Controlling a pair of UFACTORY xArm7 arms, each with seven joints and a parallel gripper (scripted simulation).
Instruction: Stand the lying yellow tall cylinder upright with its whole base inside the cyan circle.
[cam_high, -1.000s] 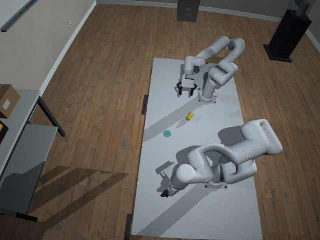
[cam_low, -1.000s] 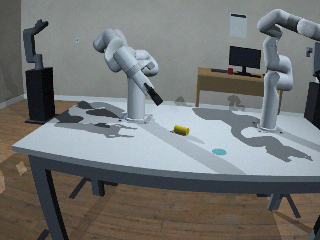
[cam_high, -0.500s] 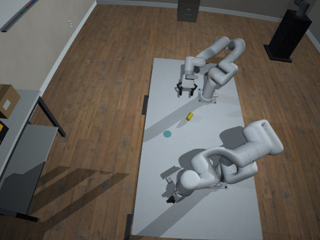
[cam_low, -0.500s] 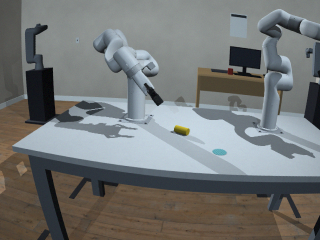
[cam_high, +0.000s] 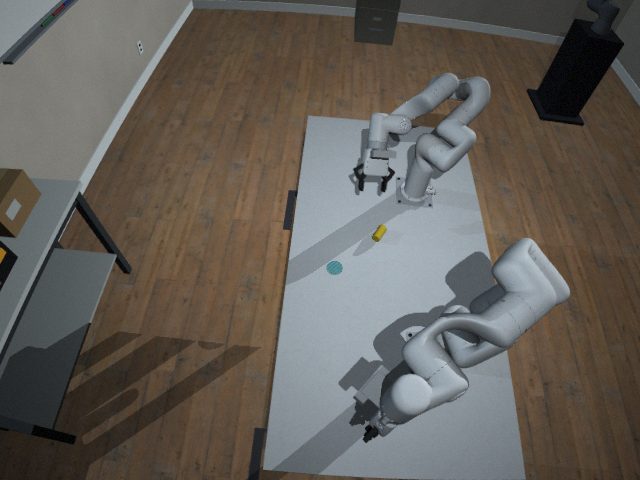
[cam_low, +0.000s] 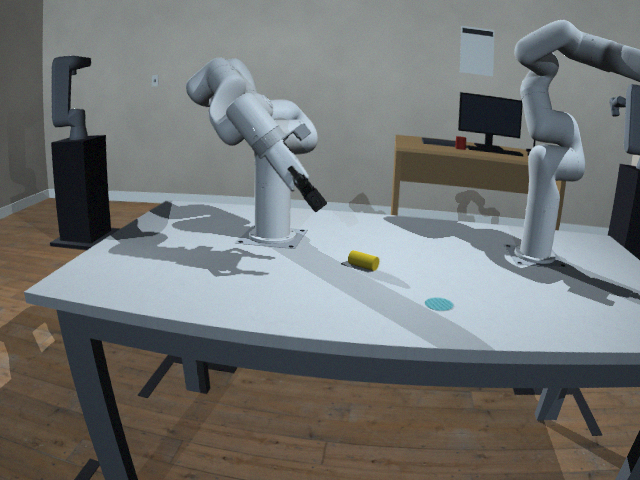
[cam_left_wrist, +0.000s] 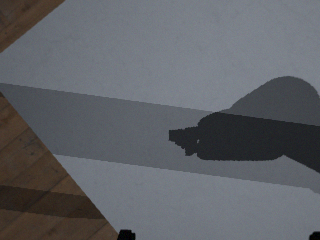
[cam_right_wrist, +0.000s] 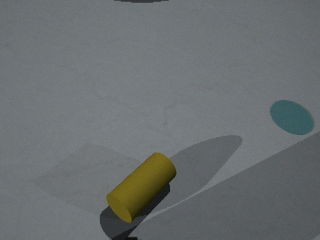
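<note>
I judge the reach for the cylinder to be the step in hand: nothing is gripped, and the standing-up is not yet done. My right hand is spread wide with nothing between its 2 fingers. It hangs above the table, pitched forward and down, near its own arm's base, with the wrist bent and the elbow folded high behind.

Out ahead of it, well apart from the fingers, the yellow cylinder lies on its side. Next I'd bring that hand down to it with 1 finger on each side, lift, and turn its long axis vertical. A poor grip could let it roll or swing.

Farther out, the cyan circle lies flat, apart from the cylinder; the whole base must land inside it, so I'd centre before lowering.

My left hand is also wide and empty, off over the other end of the table. I'd leave it there, as 1 arm looks enough.

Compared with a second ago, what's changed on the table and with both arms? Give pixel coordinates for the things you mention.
The left gripper (cam_high: 370, 432) (cam_left_wrist: 220, 234) has moved toward the bottom of the top view and somewhat right, farther from the cyan circle (cam_high: 334, 267) (cam_low: 439, 304) (cam_right_wrist: 292, 117). Nothing was grasped or released. The right gripper (cam_high: 372, 189) (cam_low: 316, 201), the circle and the lying yellow cylinder (cam_high: 379, 233) (cam_low: 363, 260) (cam_right_wrist: 142, 186) show no visible change; both grippers remain open.
</note>
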